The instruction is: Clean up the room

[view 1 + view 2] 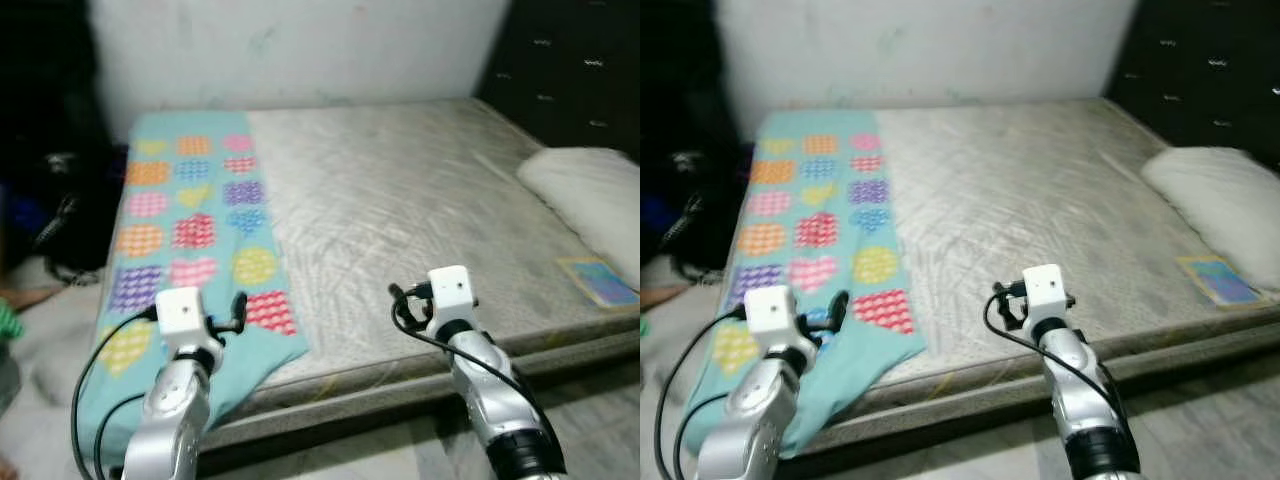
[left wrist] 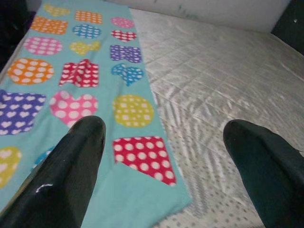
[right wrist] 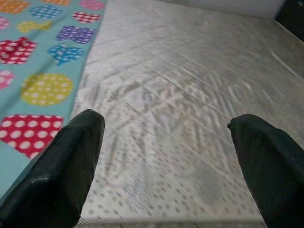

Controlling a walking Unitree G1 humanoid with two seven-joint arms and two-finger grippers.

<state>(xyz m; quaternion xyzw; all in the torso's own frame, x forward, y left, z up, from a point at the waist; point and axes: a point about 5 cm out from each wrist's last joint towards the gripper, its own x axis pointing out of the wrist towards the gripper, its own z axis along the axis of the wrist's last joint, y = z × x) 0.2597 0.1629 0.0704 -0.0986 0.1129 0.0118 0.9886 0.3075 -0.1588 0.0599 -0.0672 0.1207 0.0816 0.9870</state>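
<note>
A turquoise blanket (image 1: pixel 195 235) with colourful dotted shapes lies along the left side of a bare grey mattress (image 1: pixel 400 200), its near end hanging over the front edge. My left gripper (image 2: pixel 164 156) is open, held over the blanket's near end, with nothing between its fingers (image 2: pixel 71 171). My right gripper (image 3: pixel 166 156) is open too, over the bare mattress near the front edge, just right of the blanket (image 3: pixel 38 71). Both wrists (image 1: pixel 185 315) (image 1: pixel 450 290) show at the bed's near edge.
A white pillow (image 1: pixel 590 195) lies at the bed's right side, with a small blue-and-yellow book (image 1: pixel 600 282) in front of it. A dark chest of drawers rises at the far right. Dark clutter and bags (image 1: pixel 55 210) sit on the floor left of the bed.
</note>
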